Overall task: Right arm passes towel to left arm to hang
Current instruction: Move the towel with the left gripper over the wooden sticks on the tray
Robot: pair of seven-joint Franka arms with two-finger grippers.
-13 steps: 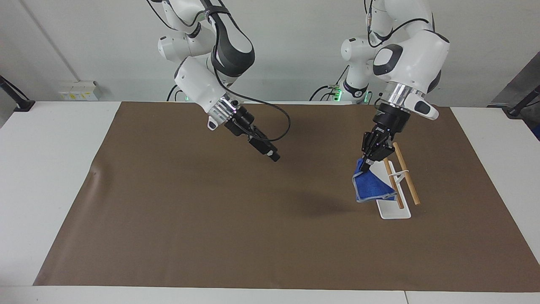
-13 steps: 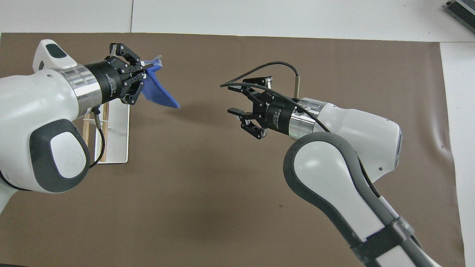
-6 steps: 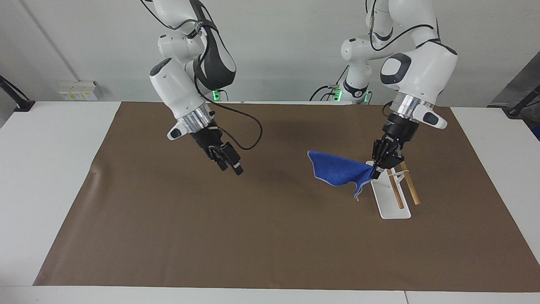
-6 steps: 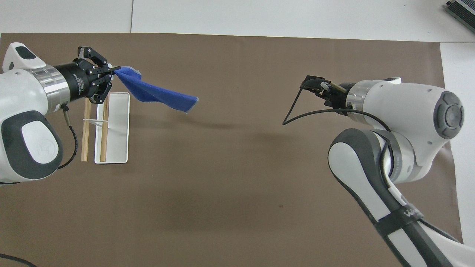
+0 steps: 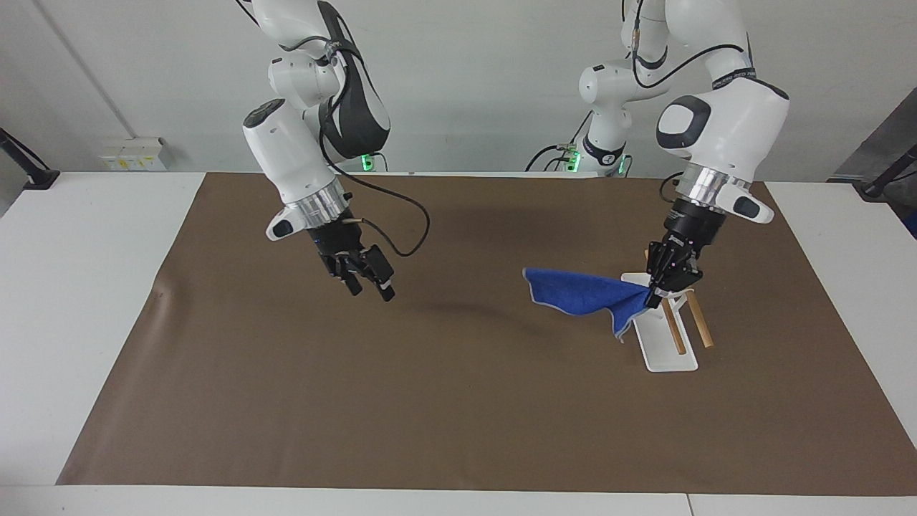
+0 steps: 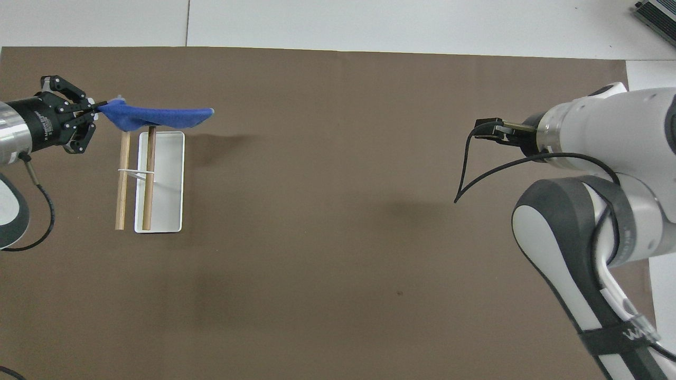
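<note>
The small bright blue cloth towel with thin grey edging [image 5: 584, 295] [image 6: 153, 115] hangs in the air, pinched at one corner by the left arm's black two-finger end effector [image 5: 655, 295] [image 6: 95, 108], whose fingers are closed tight on the fabric. From that corner the towel stretches out roughly level toward the middle of the tabletop, with one lower corner drooping down just beside the rack. In the overhead view it lies across the ends of the two rods that are farther from the robots; whether it actually rests on them cannot be told. The rack [image 5: 670, 337] [image 6: 158, 182] is a flat white rectangular base carrying two slanted light wooden rods side by side, and it stands on the brown mat [image 5: 458, 401] [image 6: 338, 221] toward the left arm's end of the tabletop. The white jointed left arm [image 5: 720, 129] comes down steeply over the rack, its silver wrist ring just above the end effector. The right arm's black end effector [image 5: 369, 283] [image 6: 488, 129] hangs over bare mat toward the right arm's end, well apart from the towel, its fingers spread and holding nothing, a black cable looping from its wrist. The white tabletop [image 5: 86, 287] [image 6: 369, 21] shows around the mat's edges.
</note>
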